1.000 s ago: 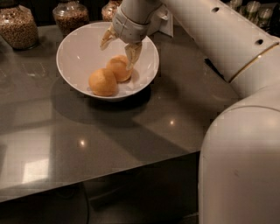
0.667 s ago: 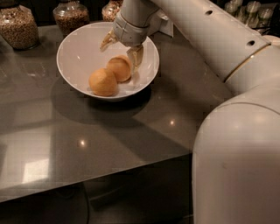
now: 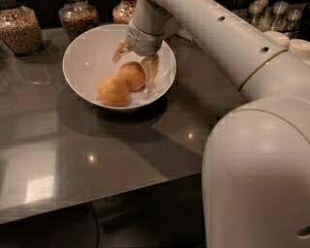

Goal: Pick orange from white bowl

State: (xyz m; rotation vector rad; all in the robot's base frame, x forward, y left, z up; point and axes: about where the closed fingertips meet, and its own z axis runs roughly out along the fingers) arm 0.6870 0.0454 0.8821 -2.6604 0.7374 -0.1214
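Observation:
The white bowl (image 3: 82,58) stands on the dark counter at the upper left. Two near-identical oranges lie in it: one at the front left (image 3: 114,91) and one behind it to the right (image 3: 131,75), touching each other. My gripper (image 3: 136,61) reaches down into the bowl from the upper right. It is open, with one finger (image 3: 120,50) behind the rear orange on the left and the other finger (image 3: 150,70) close at that orange's right side. The rear orange sits between the fingers, still resting in the bowl.
Three glass jars of dry goods (image 3: 19,30) (image 3: 77,18) (image 3: 124,10) stand behind the bowl. Small white dishes (image 3: 290,44) and metal-lidded containers (image 3: 271,10) are at the back right. My white arm (image 3: 256,145) fills the right side. The counter's front edge (image 3: 97,201) runs along the bottom.
My gripper has come down a little further into the bowl, so its fingers now flank the rear orange. The oranges and the bowl have not moved.

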